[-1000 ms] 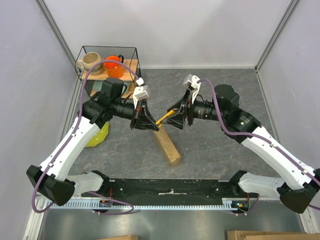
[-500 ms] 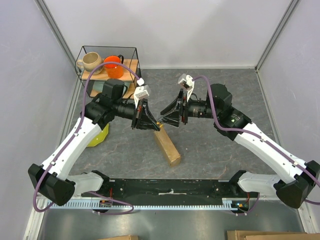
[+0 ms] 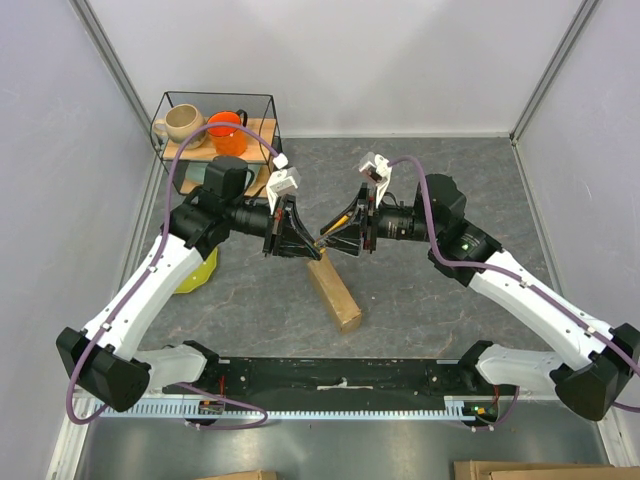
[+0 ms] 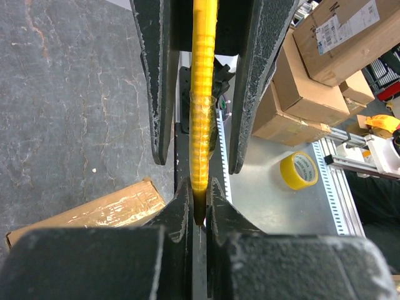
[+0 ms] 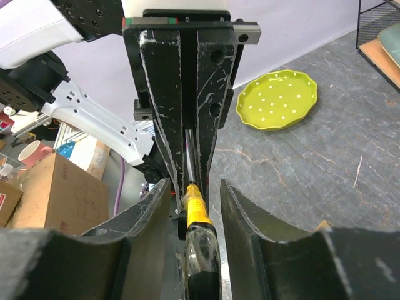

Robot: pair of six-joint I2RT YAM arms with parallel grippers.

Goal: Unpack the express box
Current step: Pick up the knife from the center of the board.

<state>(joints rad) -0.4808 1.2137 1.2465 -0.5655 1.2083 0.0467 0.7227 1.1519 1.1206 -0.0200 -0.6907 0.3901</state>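
Mid-frame, my left gripper (image 4: 199,209) is clamped tight on the yellow knife (image 4: 203,112) tip. My right gripper (image 5: 194,187) straddles its handle, fingers apart, high above the counter.

Express box (image 3: 335,292): plain brown cardboard, matt, with clear tape strip throwing glossy glare. Counter (image 3: 430,300): grey, stone-veined, dull finish. Between fingers, yellow tool (image 4: 203,94): ribbed plastic, shiny. Left end effector (image 4: 199,200) and right end effector (image 5: 194,186): black matt plastic, scuffed, white scratches all over. Plate (image 5: 277,100): lime green, smooth glossy glaze, pale dots.
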